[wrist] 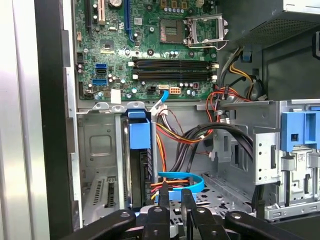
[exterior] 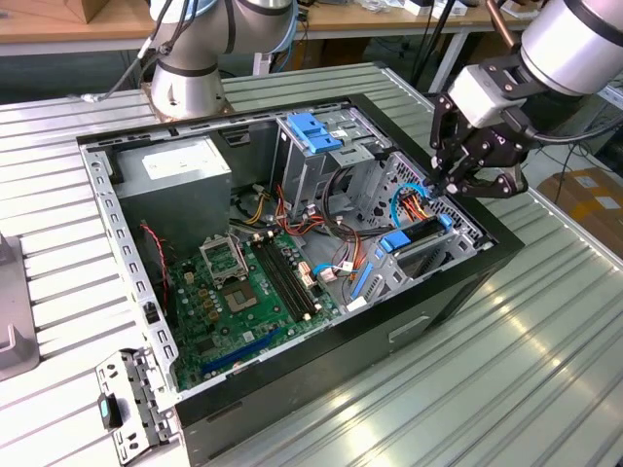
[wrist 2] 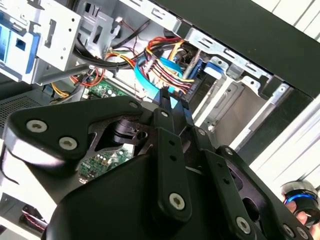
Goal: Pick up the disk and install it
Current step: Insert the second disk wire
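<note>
Ribbed metal table (exterior: 545, 331); wooden bench (exterior: 58, 24) behind.

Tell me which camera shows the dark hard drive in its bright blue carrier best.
The first wrist view: the disk stands edge-on in its bay, blue tab and cabled end plain. The exterior view shows it smaller, under the gripper. The second wrist view shows just a blue sliver.

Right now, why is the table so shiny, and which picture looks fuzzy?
In the exterior view, overhead light glares off the ribbed metal table, washing it nearly white. In the second wrist view, the black gripper fills the foreground slightly soft; the cables behind look sharper.
</note>
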Available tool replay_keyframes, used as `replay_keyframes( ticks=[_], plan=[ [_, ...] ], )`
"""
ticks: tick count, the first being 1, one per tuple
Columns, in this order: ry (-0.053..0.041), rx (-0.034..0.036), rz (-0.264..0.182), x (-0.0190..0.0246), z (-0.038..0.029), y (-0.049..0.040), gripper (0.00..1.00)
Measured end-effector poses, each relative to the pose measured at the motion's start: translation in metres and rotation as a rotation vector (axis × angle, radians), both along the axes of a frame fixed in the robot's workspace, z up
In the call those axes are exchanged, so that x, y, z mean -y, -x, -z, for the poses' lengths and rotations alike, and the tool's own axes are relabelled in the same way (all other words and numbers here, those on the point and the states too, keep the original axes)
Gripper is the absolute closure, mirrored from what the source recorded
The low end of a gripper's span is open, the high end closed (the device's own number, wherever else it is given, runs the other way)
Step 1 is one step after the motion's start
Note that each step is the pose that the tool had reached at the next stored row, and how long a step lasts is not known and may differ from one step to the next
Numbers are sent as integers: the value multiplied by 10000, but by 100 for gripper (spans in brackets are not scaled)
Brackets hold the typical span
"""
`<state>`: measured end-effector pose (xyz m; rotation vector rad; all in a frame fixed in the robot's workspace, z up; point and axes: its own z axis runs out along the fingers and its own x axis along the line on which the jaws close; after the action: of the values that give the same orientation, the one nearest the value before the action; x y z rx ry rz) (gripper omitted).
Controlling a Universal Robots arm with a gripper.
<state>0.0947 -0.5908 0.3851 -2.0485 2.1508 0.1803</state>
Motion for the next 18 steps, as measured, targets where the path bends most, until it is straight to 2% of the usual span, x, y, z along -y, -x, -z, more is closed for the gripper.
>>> replay_keyframes(
  ticks=[8, 18],
  plan=[
    [-9, 1, 0, 113, 12, 0, 76],
    [-30, -4, 0, 142, 98, 0, 76]
  ],
)
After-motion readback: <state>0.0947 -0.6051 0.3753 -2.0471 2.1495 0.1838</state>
